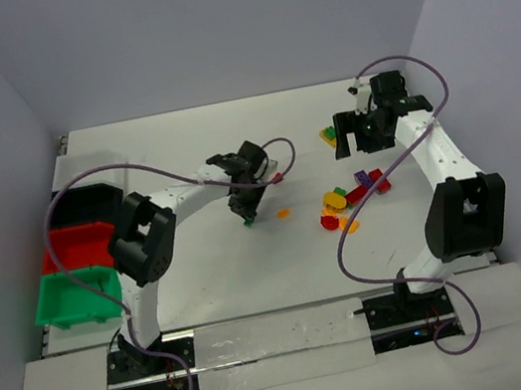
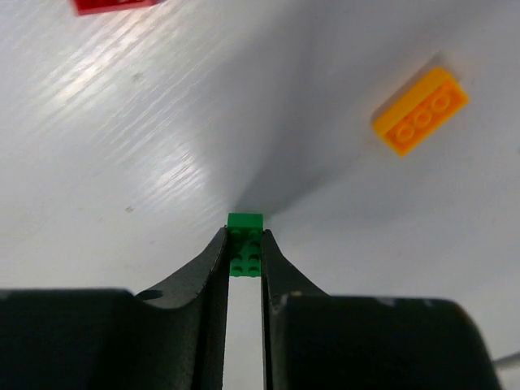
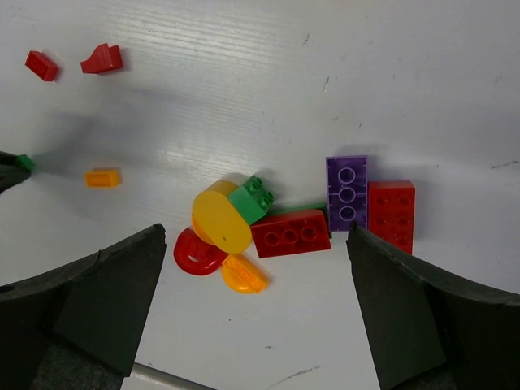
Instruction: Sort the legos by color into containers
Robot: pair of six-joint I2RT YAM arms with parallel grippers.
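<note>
Legos (image 1: 347,198) lay in a small heap toward the right edge of the counter (image 1: 206,285). Red, yellow, purple, orange and green ones were touching each other.

My left pincer (image 2: 244,253) was almost closed. It squeezed one tiny green lego (image 2: 245,221) between its tips, about midway between the left and right edges. I could not tell if that piece was touching the counter or just above it. An orange lego (image 2: 420,110) sat near it, but apart.

My right pincer (image 3: 256,317) was spread wide with nothing in it. It hung over the heap, nearer the far right corner.

The bins stood in a row along the left edge. The green bin (image 1: 75,298) was nearest me, then the red bin (image 1: 76,246), then the black bin (image 1: 90,200).

I judged that I was at the carrying step for the green piece. Next I would need to lift it clear and swing it across to the green bin. I should let go only when it was right over the bin. It was so small that a loose squeeze could drop it.
</note>
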